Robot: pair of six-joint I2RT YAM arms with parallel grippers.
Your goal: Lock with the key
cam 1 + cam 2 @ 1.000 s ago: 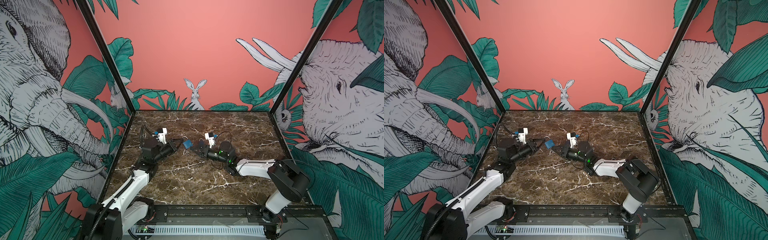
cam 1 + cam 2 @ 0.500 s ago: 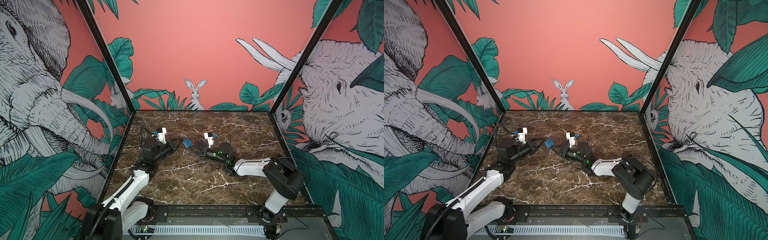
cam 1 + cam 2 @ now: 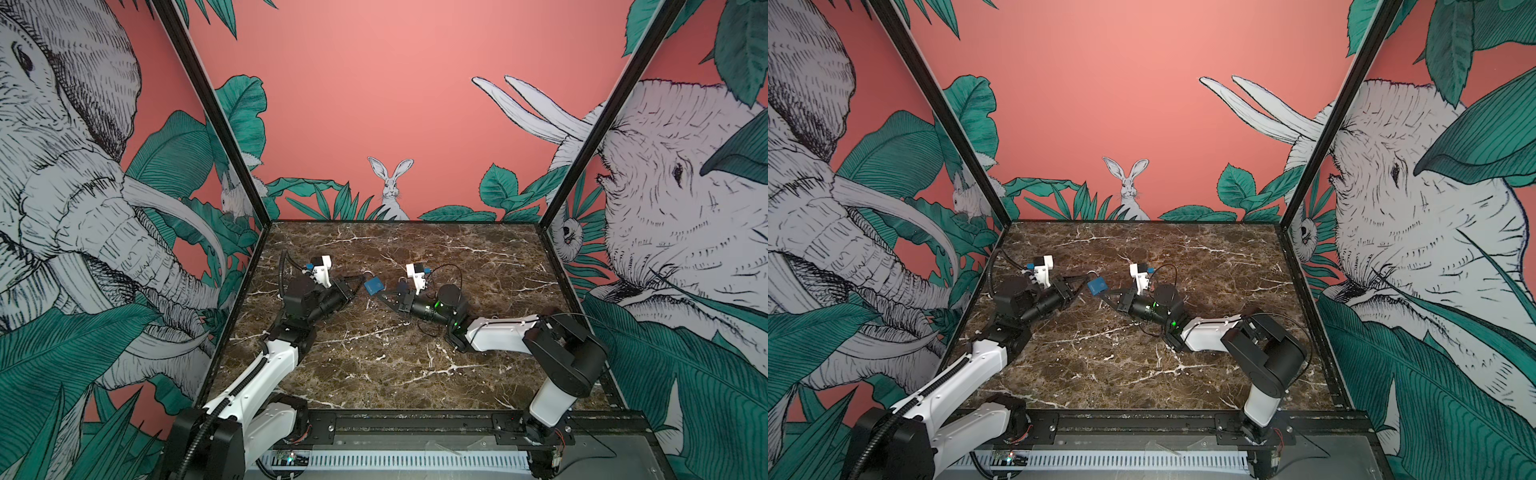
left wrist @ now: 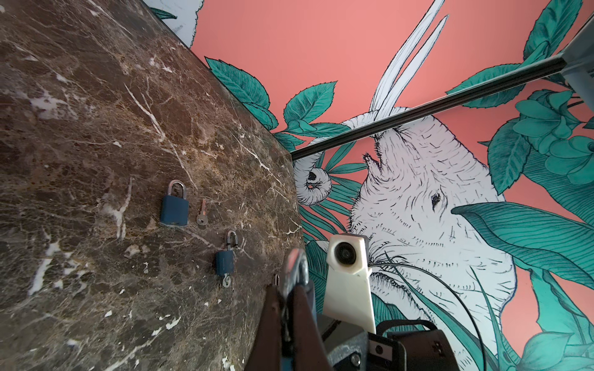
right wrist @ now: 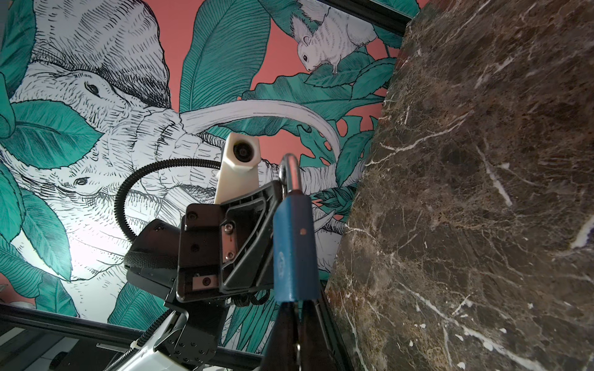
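Note:
A blue padlock (image 3: 374,286) (image 3: 1096,285) with a steel shackle hangs above the marble table (image 3: 374,357) between the two arms. My left gripper (image 3: 362,284) is shut on it at the shackle end (image 4: 297,266). In the right wrist view the padlock (image 5: 294,250) is seen edge-on, its shackle (image 5: 291,173) pointing away. My right gripper (image 3: 379,294) (image 5: 297,318) is shut at the padlock's bottom end. A thin metal sliver of the key (image 5: 298,345) shows between its fingers. The key's blade is hidden.
In the left wrist view a larger blue padlock (image 4: 174,210) lies on the table with a loose key (image 4: 202,216) beside it. A smaller padlock (image 4: 225,261) lies nearby with a key (image 4: 227,282) in its bottom. Printed walls enclose the table on three sides.
My right gripper has moved left up to the padlock's bottom end and its jaws have shut there. The left gripper and the padlock have stayed where they were.

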